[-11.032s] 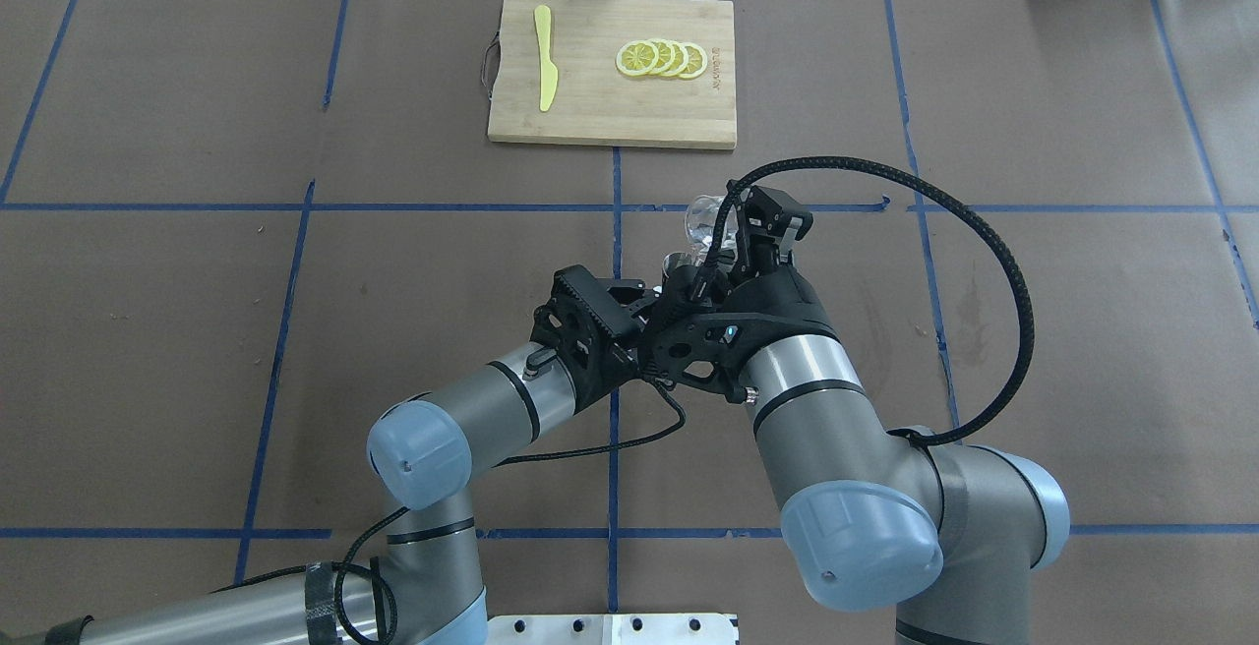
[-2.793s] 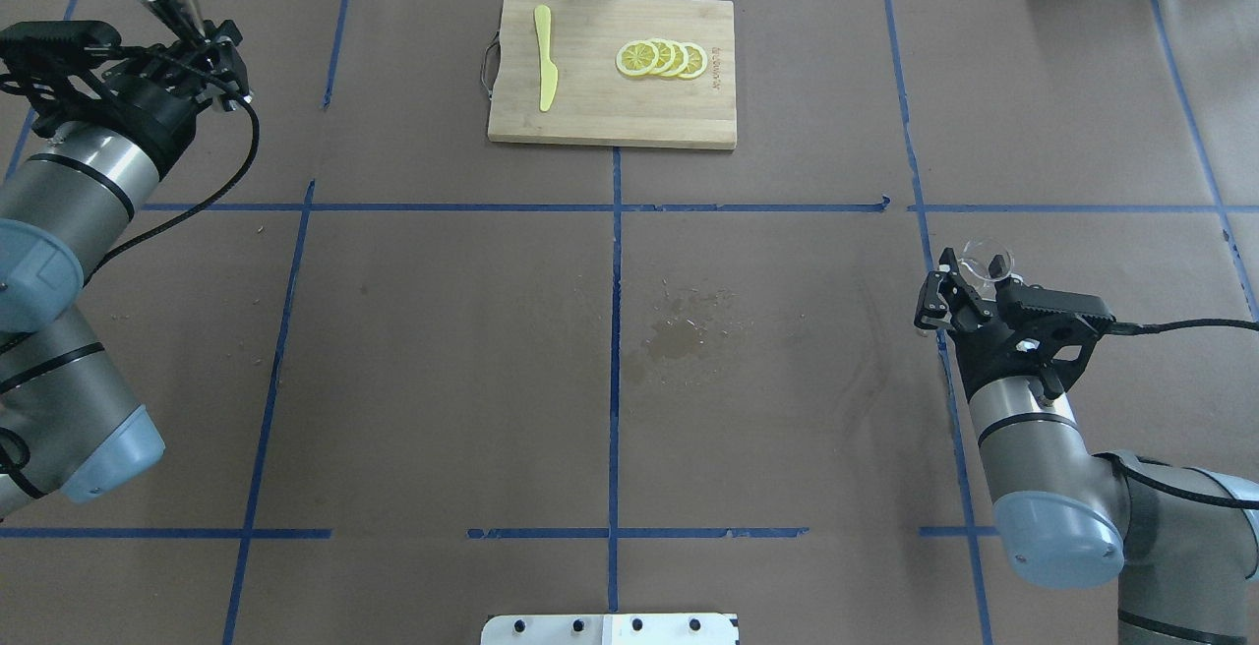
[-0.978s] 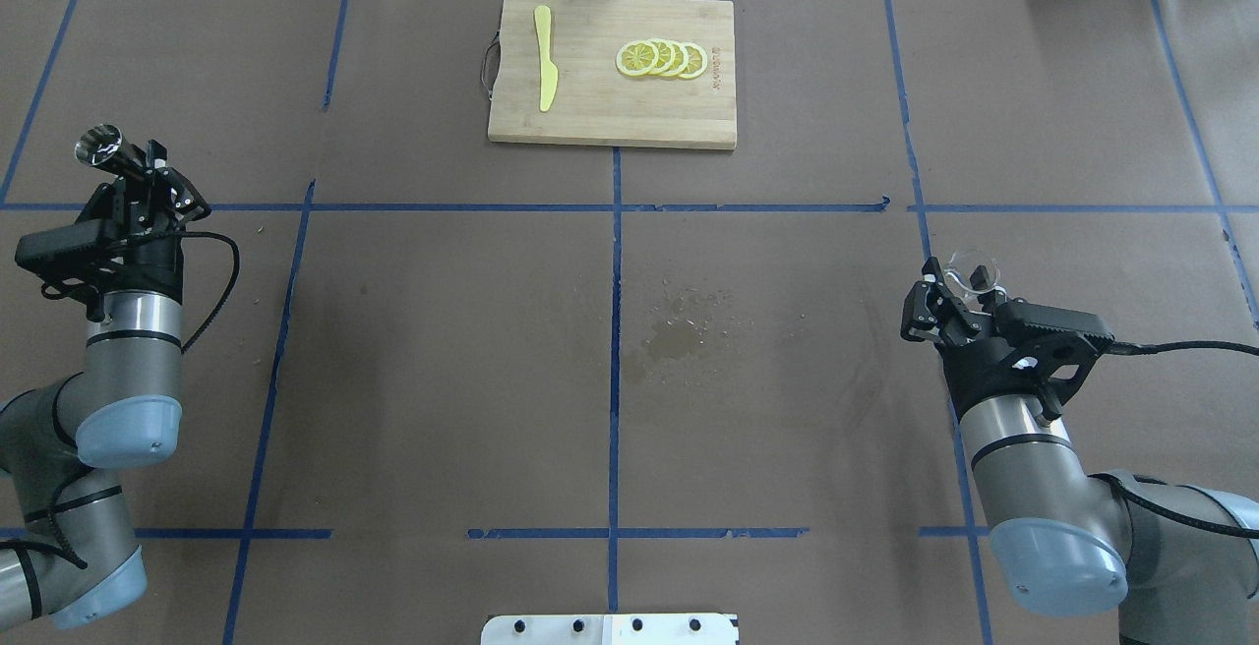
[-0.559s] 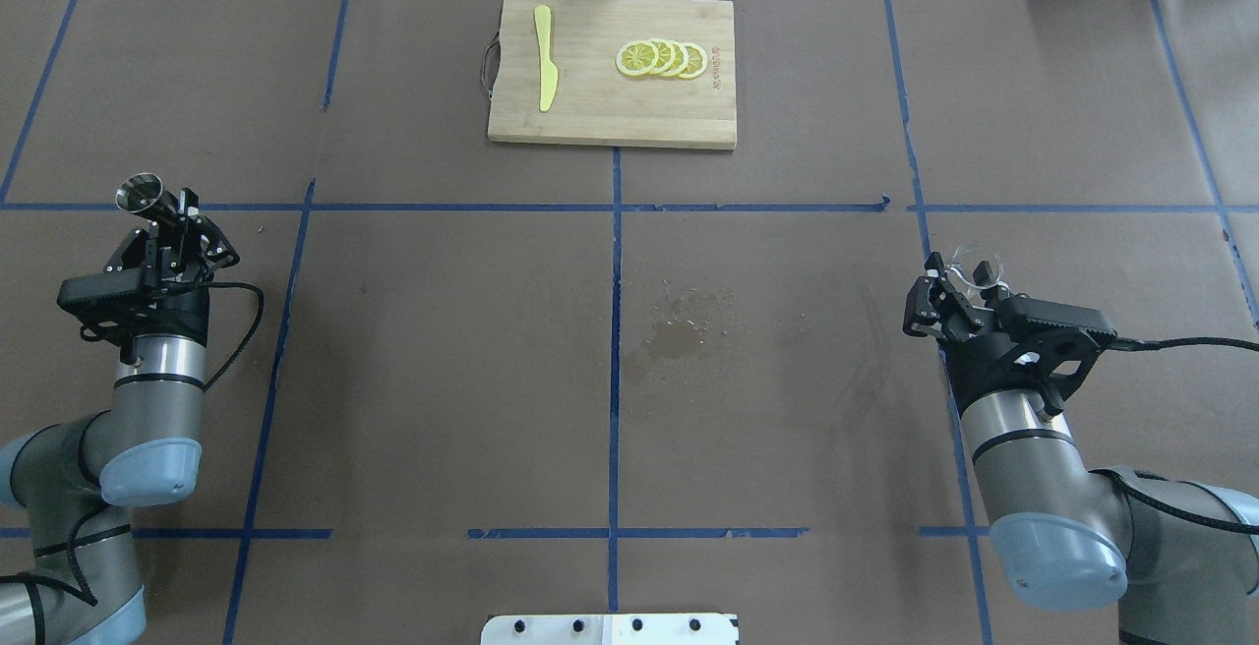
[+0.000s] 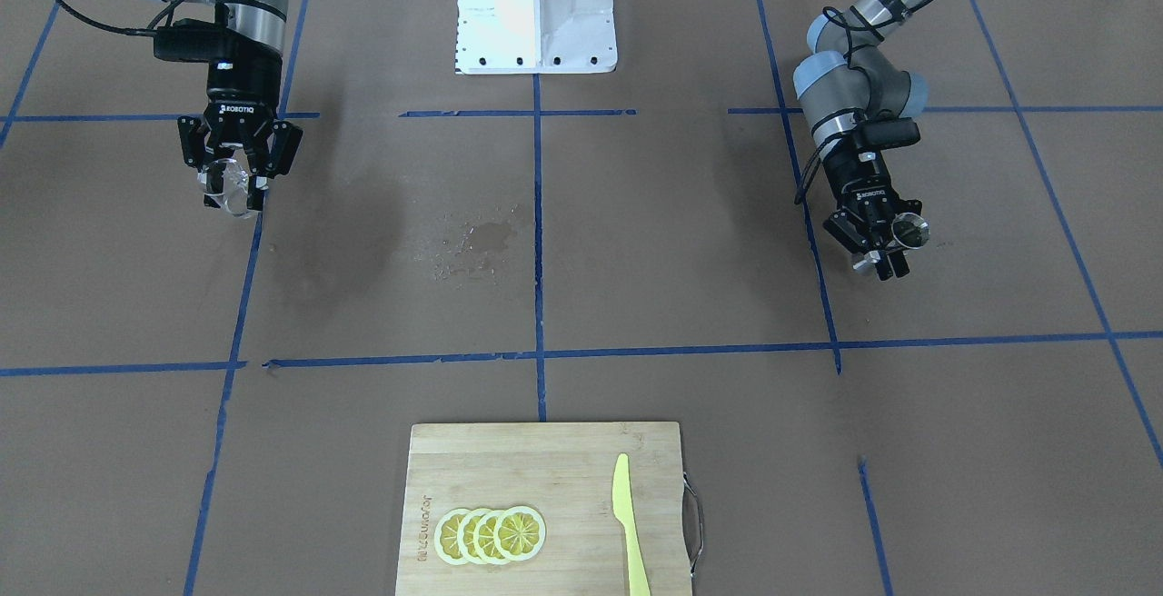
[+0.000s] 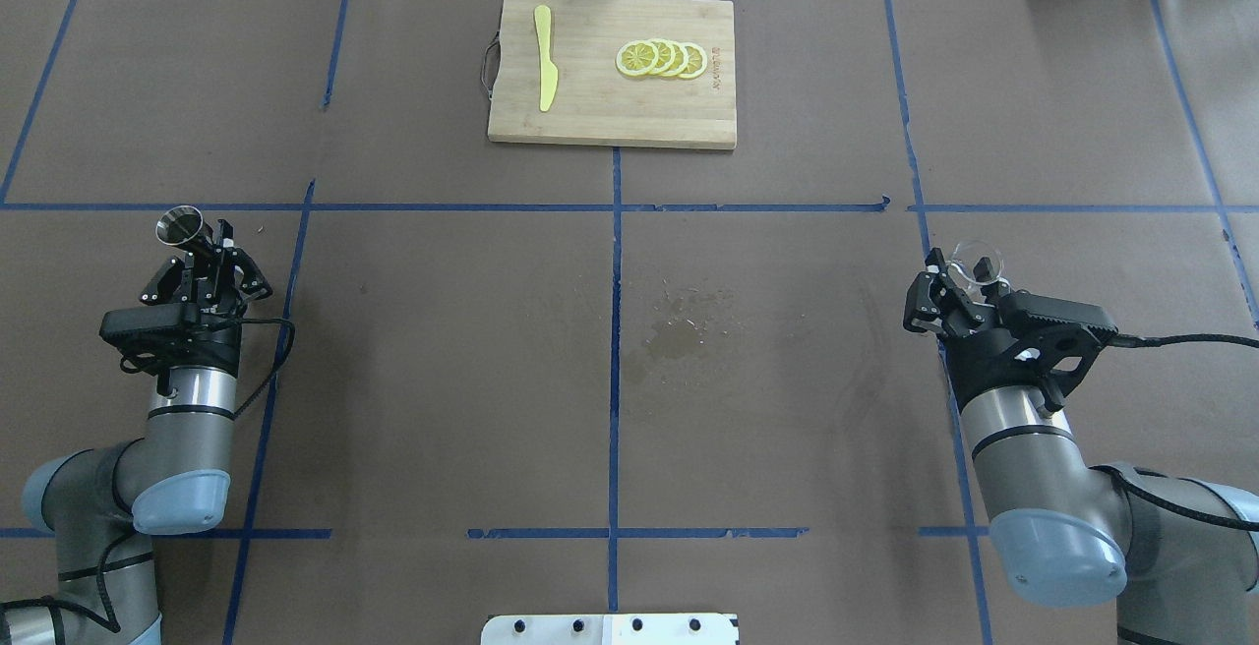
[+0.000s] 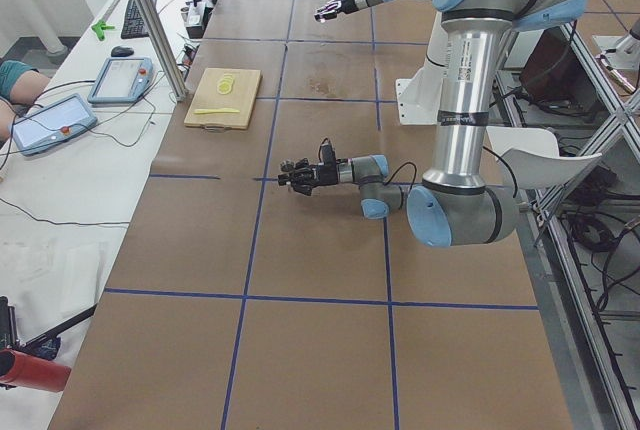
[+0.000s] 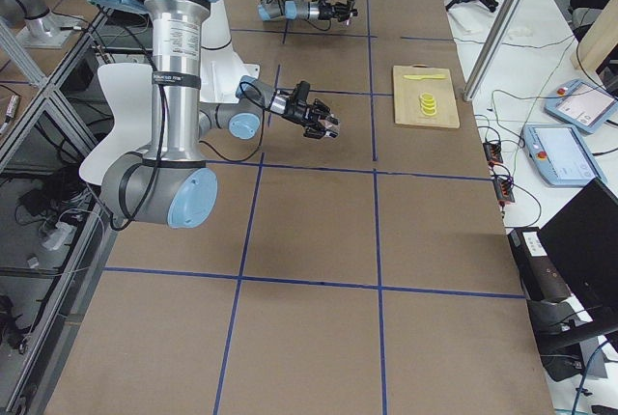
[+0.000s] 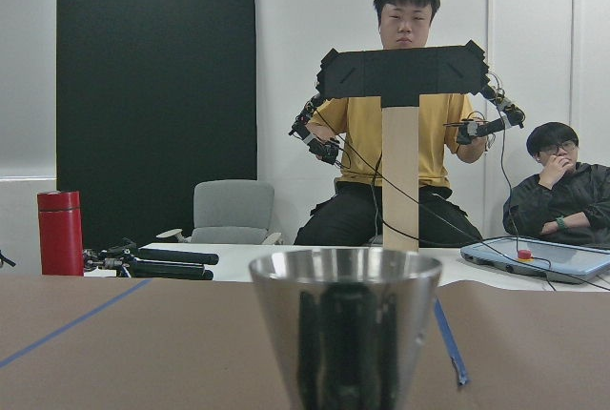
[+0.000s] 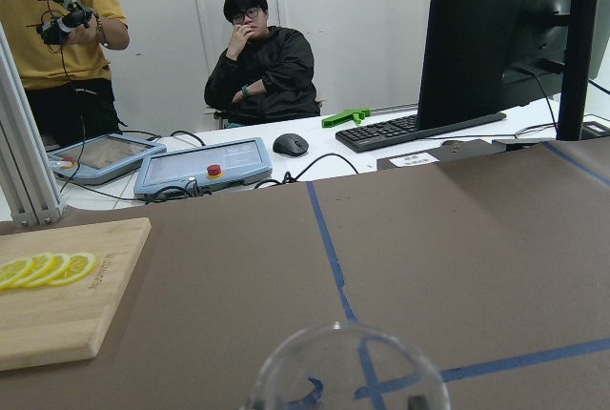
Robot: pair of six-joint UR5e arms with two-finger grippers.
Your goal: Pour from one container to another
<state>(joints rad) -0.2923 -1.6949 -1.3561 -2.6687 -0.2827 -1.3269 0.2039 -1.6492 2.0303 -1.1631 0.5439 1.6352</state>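
Two hands, each closed on its vessel, well apart at opposite sides of the worktop (image 6: 787,429)

The left hand (image 6: 209,254) grips the steel jigger (image 6: 181,228) at the waist, at the worktop's 9 o'clock in the overhead view; since a moment ago it has carried the jigger toward 4 o'clock, nearer the robot and the middle line; the jigger shows upright in the left wrist view; the right hand (image 6: 956,283) clamps the clear glass cup (image 6: 978,263) at 3 o'clock and has hardly shifted; a wet patch (image 6: 679,333) lies on the paper between them, as before; the cutting board (image 6: 610,104) at 12 o'clock, with its lemon slices (image 6: 661,58) and yellow knife (image 6: 544,57), is unchanged.
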